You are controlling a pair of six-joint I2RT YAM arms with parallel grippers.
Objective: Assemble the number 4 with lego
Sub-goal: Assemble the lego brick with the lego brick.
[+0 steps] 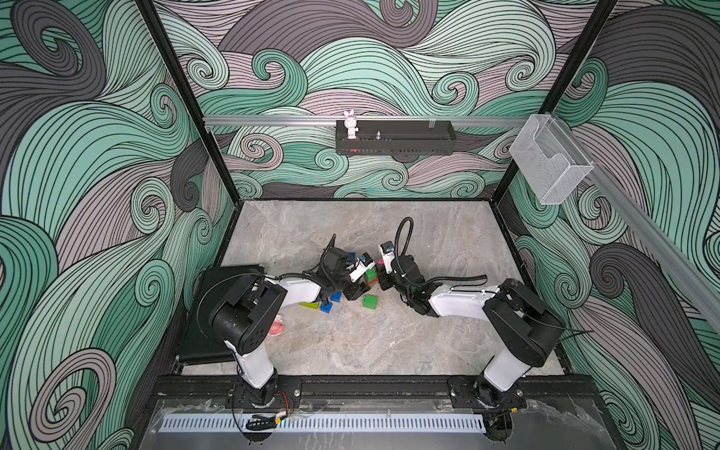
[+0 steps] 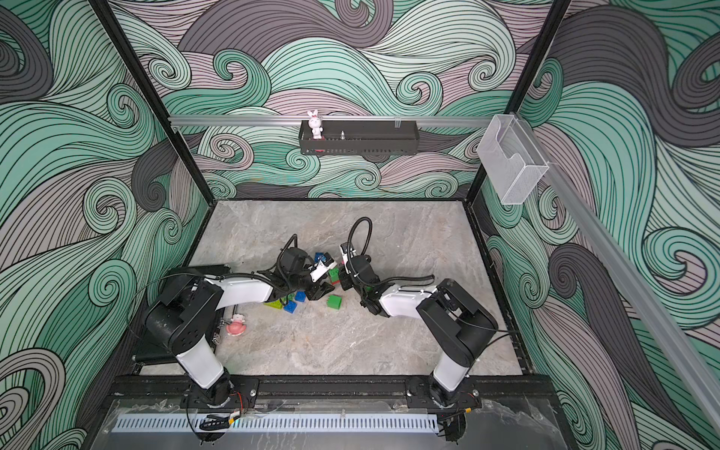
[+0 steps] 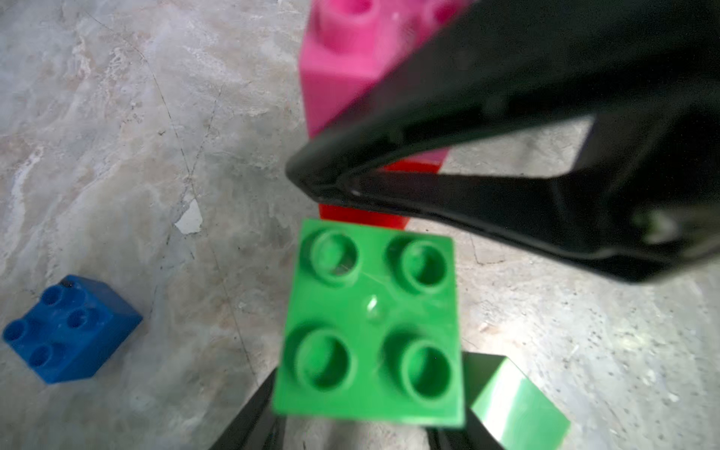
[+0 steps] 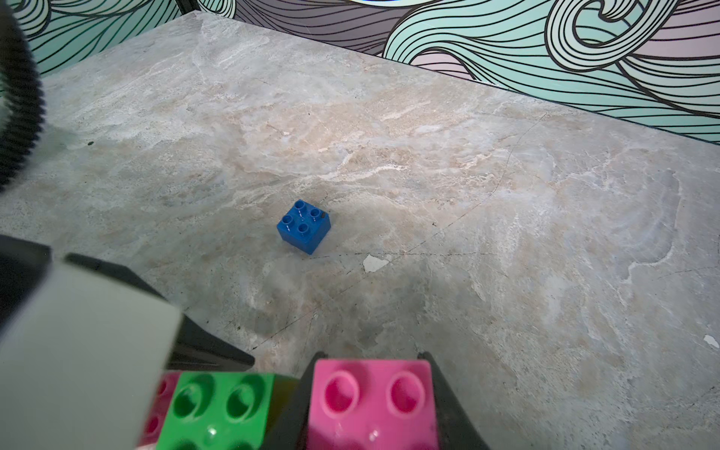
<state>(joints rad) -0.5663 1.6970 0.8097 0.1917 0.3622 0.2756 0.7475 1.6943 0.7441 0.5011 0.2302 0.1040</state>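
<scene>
On the table (image 1: 350,350) I judge the 4 barely started. Both arms meet at the centre over one small cluster, and nothing in it reads as a numeral yet. The right end effector (image 4: 371,360) pinches a pink brick (image 4: 372,405) by its sides, and that brick appears to sit on a red brick (image 3: 362,216). A green brick (image 3: 370,323) stands just beside the pink one, between the fingers of the left end effector (image 3: 362,422). Whether those fingers grip it or stand clear of it I cannot tell. Most of the lego lies loose: a loose green brick (image 1: 370,302) at 6 o'clock from the cluster, a lime brick (image 1: 309,306) and two blue bricks (image 1: 326,307) at 8 o'clock, and a far blue brick (image 4: 304,226) at 11 o'clock. As for containers, a flat black case (image 1: 196,335) lies at the table's 8 o'clock edge, its inside hidden from me. A clear bin (image 1: 545,163) hangs at 2 o'clock and looks empty. The black shelf tray (image 1: 409,146) at 12 o'clock holds a white rabbit figurine (image 1: 350,124) at its 9 o'clock end, and something beside it too small to name.
</scene>
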